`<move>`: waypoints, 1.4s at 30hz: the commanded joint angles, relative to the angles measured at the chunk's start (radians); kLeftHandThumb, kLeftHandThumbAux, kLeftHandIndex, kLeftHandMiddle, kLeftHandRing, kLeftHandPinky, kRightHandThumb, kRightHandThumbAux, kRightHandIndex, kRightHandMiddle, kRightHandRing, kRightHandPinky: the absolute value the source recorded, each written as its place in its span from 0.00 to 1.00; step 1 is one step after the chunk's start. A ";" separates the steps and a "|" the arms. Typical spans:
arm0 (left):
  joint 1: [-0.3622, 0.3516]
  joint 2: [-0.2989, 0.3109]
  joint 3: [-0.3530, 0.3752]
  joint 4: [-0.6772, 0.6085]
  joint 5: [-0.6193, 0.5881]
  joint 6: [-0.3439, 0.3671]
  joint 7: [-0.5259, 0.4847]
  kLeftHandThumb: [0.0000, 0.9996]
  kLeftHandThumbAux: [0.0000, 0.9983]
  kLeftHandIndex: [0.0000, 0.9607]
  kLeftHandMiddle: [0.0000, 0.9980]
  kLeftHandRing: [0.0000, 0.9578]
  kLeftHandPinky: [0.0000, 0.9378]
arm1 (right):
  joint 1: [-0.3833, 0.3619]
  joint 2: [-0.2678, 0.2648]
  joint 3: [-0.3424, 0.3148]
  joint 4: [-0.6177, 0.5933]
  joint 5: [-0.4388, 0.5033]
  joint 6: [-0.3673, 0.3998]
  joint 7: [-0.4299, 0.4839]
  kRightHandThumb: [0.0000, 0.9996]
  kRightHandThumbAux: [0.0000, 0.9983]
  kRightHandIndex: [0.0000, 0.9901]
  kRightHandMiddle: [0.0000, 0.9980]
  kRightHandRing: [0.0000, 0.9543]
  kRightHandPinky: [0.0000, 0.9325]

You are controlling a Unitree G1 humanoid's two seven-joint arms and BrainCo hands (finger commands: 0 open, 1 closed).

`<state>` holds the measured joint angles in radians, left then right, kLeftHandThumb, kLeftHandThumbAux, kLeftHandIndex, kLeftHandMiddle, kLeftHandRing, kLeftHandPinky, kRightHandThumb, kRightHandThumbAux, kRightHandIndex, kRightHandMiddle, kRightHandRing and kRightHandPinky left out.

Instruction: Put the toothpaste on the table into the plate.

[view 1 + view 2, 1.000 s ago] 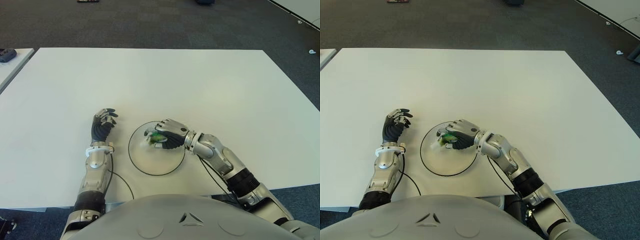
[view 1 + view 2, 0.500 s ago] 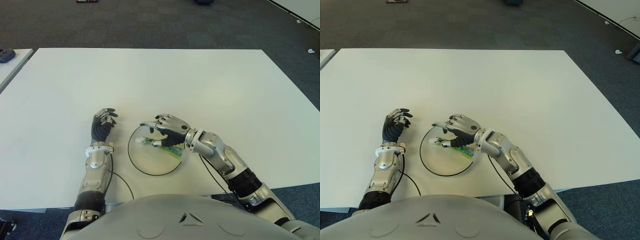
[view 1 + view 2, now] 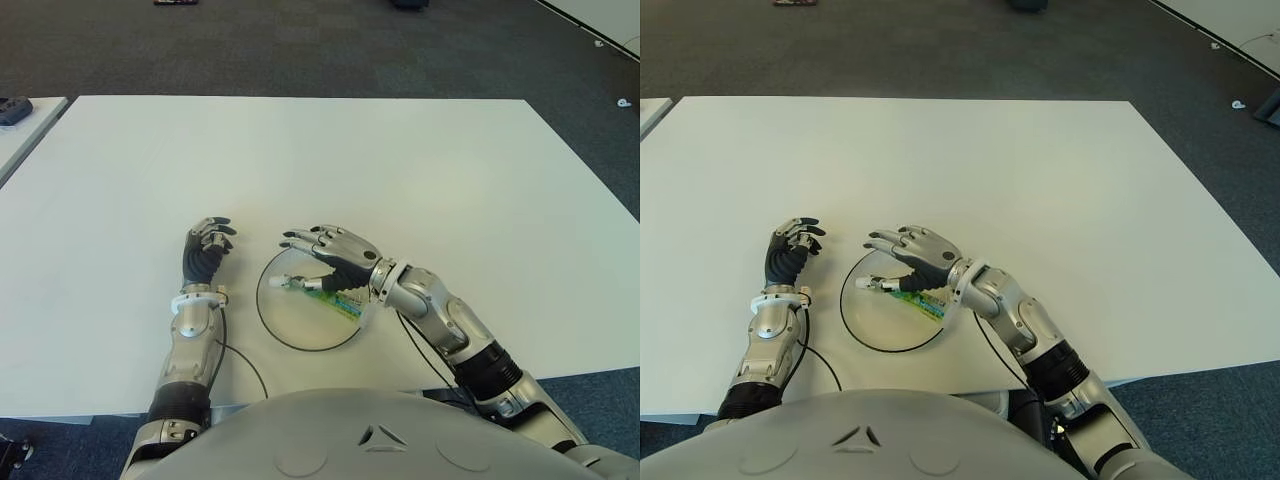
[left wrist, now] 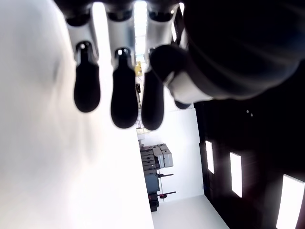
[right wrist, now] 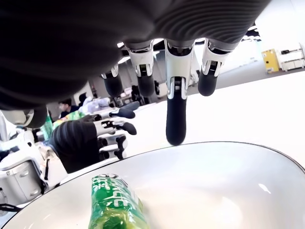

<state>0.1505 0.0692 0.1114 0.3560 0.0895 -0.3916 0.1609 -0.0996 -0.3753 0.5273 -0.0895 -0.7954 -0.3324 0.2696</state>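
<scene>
Right hand (image 3: pixel 335 255) over far side of plate (image 3: pixel 275 325), fingers spread wide, holding nothing. Toothpaste (image 3: pixel 325 295) lies flat in plate just below palm, white cap toward plate's left rim, green end near rim by wrist. Seems hand not touching tube, hard to be sure. Plate sits on white table (image 3: pixel 400 160), close to near edge. Left hand (image 3: pixel 206 252) beside plate on its left side, fingers curled in, empty. Thin black cable (image 3: pixel 245 365) runs beside left arm.
</scene>
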 commanded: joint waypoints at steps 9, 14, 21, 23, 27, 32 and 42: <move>-0.003 0.002 0.002 0.002 0.008 0.031 0.009 0.83 0.68 0.41 0.50 0.65 0.64 | 0.015 -0.006 -0.051 -0.023 0.141 -0.042 -0.005 0.38 0.12 0.00 0.00 0.00 0.00; -0.002 0.001 0.000 0.004 0.011 0.021 0.013 0.83 0.68 0.41 0.50 0.66 0.64 | 0.014 -0.006 -0.084 -0.017 0.216 -0.071 -0.009 0.35 0.16 0.00 0.00 0.00 0.00; -0.005 0.001 0.000 0.014 0.011 0.015 0.013 0.83 0.68 0.41 0.50 0.65 0.64 | 0.046 0.022 -0.164 0.018 0.347 -0.073 -0.042 0.27 0.37 0.00 0.00 0.00 0.00; -0.005 0.001 0.001 0.016 0.010 0.010 0.012 0.83 0.68 0.41 0.50 0.65 0.64 | 0.061 0.040 -0.181 0.024 0.385 -0.063 -0.051 0.27 0.45 0.00 0.00 0.01 0.00; -0.007 0.001 0.002 0.022 0.010 0.004 0.013 0.83 0.68 0.42 0.50 0.65 0.64 | 0.118 0.142 -0.228 0.017 0.535 -0.019 -0.093 0.34 0.60 0.08 0.14 0.20 0.19; -0.009 0.004 0.002 0.026 0.015 0.003 0.016 0.83 0.68 0.42 0.50 0.66 0.65 | 0.155 0.235 -0.272 0.044 0.654 -0.047 -0.144 0.40 0.70 0.22 0.25 0.29 0.33; -0.009 0.007 0.001 0.025 0.010 0.009 0.007 0.83 0.68 0.41 0.50 0.67 0.67 | 0.131 0.365 -0.370 0.239 0.795 -0.216 -0.197 0.68 0.73 0.42 0.37 0.38 0.42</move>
<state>0.1448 0.0726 0.1112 0.3656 0.0982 -0.3878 0.1672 0.0474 -0.0277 0.1866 0.0962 -0.0290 -0.5172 0.0844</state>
